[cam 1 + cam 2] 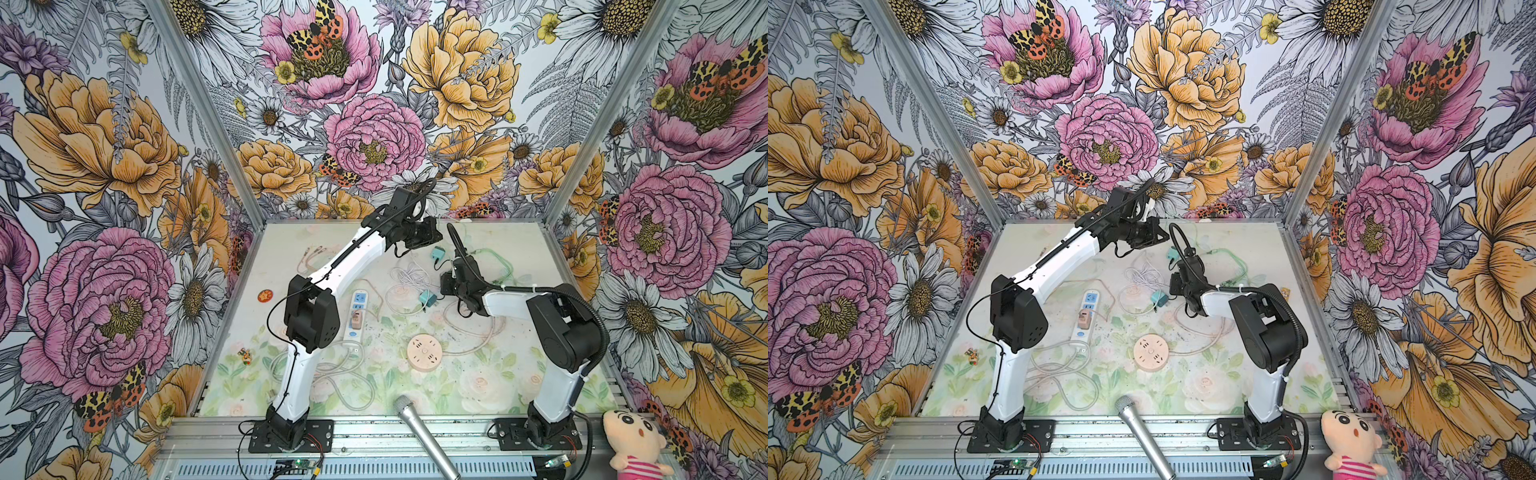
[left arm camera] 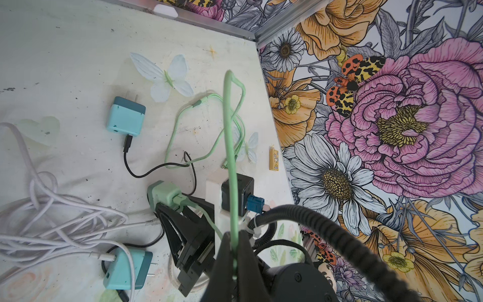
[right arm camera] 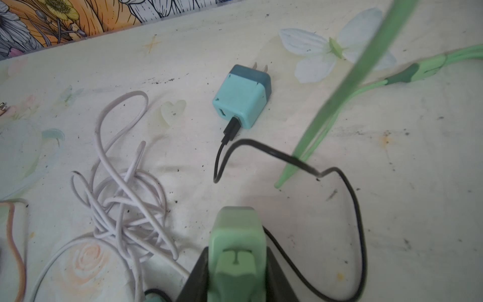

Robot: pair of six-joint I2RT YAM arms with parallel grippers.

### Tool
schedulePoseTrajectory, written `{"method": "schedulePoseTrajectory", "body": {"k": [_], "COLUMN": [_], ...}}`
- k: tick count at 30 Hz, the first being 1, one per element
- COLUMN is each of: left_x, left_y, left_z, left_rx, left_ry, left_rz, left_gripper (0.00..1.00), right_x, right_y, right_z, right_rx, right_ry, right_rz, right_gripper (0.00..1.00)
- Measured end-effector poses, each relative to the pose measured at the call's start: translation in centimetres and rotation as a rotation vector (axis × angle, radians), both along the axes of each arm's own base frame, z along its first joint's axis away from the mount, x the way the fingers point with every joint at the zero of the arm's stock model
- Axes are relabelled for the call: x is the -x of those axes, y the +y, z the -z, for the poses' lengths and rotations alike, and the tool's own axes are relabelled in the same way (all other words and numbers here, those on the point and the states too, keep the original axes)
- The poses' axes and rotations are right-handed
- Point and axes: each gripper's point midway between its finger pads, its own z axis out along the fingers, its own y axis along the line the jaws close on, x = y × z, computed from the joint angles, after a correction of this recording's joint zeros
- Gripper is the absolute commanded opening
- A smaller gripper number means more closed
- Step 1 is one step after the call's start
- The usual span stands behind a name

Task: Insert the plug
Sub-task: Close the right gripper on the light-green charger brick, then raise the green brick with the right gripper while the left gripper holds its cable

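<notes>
Floral-printed bench (image 1: 498,374), cable-strewn. Right tool (image 3: 236,255) grips the mint-green charger plug (image 3: 235,230) by both sides, toward the bench's far side; left tool (image 2: 235,264) is pinched tight on its green cable (image 2: 226,130). Prongs unseen. White power strip (image 1: 358,316) lies well apart. Advise: keep cable slack, clear the black cable (image 3: 287,157), square prongs over a free socket.

left arm (image 1: 353,257): elbow raised, forearm stretched forward and inward | left gripper (image 2: 236,243): jaws clamped tight on green cable (image 2: 228,130), which leaves straight out past the fingertips | right arm (image 1: 507,299): folded low, forearm pointing inward | right gripper (image 3: 236,251): fingers pressed to both sides of green charger (image 3: 236,230), just beyond left gripper's fingertips
</notes>
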Motion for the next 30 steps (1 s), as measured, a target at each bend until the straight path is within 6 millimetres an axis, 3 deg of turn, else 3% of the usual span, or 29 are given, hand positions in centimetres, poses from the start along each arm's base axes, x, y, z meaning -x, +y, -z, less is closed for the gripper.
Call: {"method": "schedulePoseTrajectory", "body": {"k": [3, 8, 12, 15, 21, 30], "left_x": [0.1, 0.4, 0.7, 1.4, 3.6, 6.2], "left_y": [0.0, 0.0, 0.2, 0.9, 4.7, 12.0], "left_z": [0.2, 1.1, 2.5, 3.9, 5.1, 1.9], "left_rx": [0.000, -0.009, -0.029, -0.057, -0.114, -0.156], "left_ry": [0.006, 0.025, 0.047, 0.069, 0.106, -0.020], "left_rz": [0.004, 0.011, 0.018, 0.023, -0.005, -0.027], "left_gripper": [0.00, 0.01, 0.15, 0.25, 0.32, 0.38], "right_x": [0.2, 0.6, 1.1, 0.9, 0.5, 0.4], "right_y": [-0.1, -0.4, -0.7, -0.3, 0.9, 3.4], "right_z": [0.0, -0.2, -0.6, -2.0, -7.2, -12.0], "right_rx": [0.012, 0.037, 0.058, 0.050, -0.025, -0.130], "right_ry": [0.003, 0.016, 0.044, 0.054, 0.012, 0.038], "right_rz": [-0.009, -0.029, -0.042, -0.058, -0.081, -0.168], "right_gripper": [0.13, 0.11, 0.10, 0.08, 0.04, 0.00]}}
